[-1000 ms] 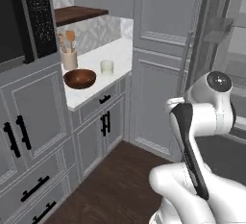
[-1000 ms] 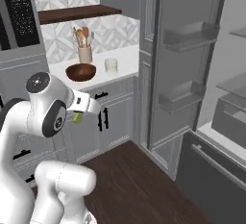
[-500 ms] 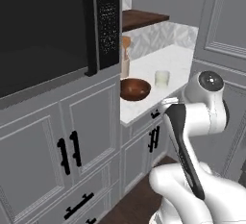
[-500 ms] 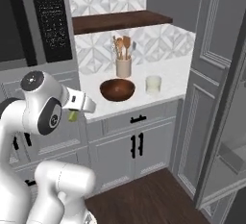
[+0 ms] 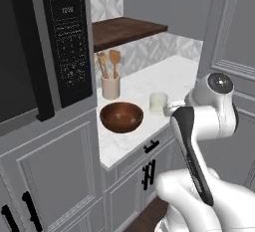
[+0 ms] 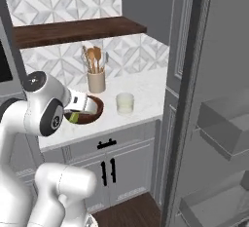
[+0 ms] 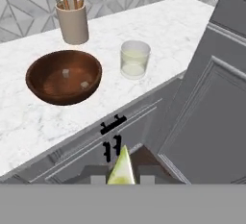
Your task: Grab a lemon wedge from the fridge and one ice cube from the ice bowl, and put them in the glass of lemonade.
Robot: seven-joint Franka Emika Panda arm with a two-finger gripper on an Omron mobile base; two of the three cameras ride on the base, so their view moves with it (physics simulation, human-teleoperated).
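While the arm is folded back near its own body, the hand [image 7: 122, 179] is clamped narrow on the wedge [image 7: 121, 167], whose yellow-green tip sticks up between the two fingertips [image 7: 98, 180] in the hand view; from the right base view the wedge [image 6: 74, 117] shows as a small green-yellow bit at the end of the hand [image 6: 78, 114]. Ahead of the hand and below it sits the white marble counter [image 7: 158, 35]. The glass [image 7: 134, 59] stands on it almost straight ahead, slightly right of the hand's axis, upright, with pale liquid inside. The bowl [image 7: 64, 77] sits ahead to the left, near the glass but not touching it, with two small pale cubes [image 7: 65, 73] lying apart on its glossy floor. The crock [image 7: 72, 22] with wooden spoons stands beyond the bowl, further from the hand. Directly under the hand's line of sight is the grey drawer front with a black handle [image 7: 113, 124], closer than the counter things. To the right is a tall grey panel [image 7: 211, 107]. In the left base view the glass [image 5: 158, 103] is just left of the hand, the bowl [image 5: 121, 117] further left. The hand is well short of the glass, not over it.
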